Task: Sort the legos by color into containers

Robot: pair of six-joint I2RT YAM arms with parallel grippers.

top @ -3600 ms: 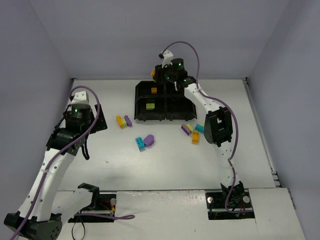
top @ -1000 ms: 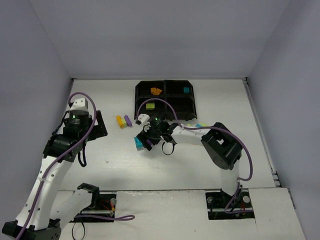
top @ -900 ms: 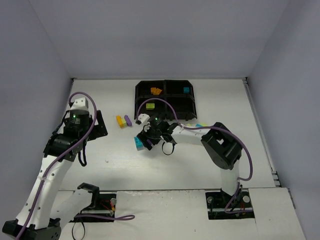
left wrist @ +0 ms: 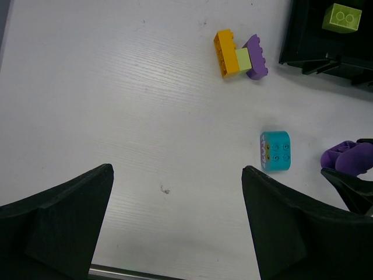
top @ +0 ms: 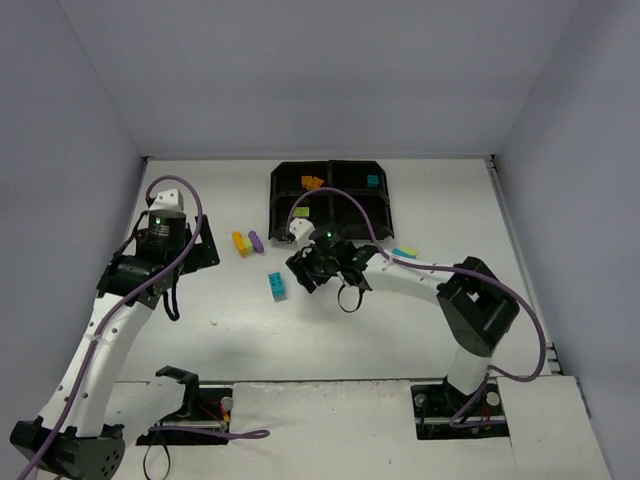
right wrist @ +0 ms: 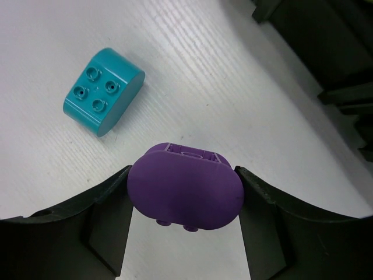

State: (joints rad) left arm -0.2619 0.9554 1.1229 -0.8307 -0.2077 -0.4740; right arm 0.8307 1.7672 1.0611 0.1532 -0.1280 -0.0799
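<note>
The right gripper (top: 308, 272) has its jaws closed on a rounded purple brick (right wrist: 185, 195), pinching it by its two curved ends near the middle of the desk (top: 300, 340). A teal brick (right wrist: 104, 90) lies just beside it, toward the left edge. The left gripper (left wrist: 175, 233) hangs nearer the left edge, jaws apart with nothing between them.

The step in hand looks like carrying the purple brick to the tray (top: 274, 205) at the middle of the far edge. Orange bricks (top: 312, 182) fill its far-left compartment, a teal piece (top: 372, 181) the far-right, and a yellow-green brick (left wrist: 344, 16) the near-left. That probably leaves the near-right one for purple, though the arm partly hides it.

Curved ends can slip, so the carry should be smooth and high enough to clear the sloped rim. The jaws should part low over the compartment's centre, or the rounded brick may roll out.
</note>
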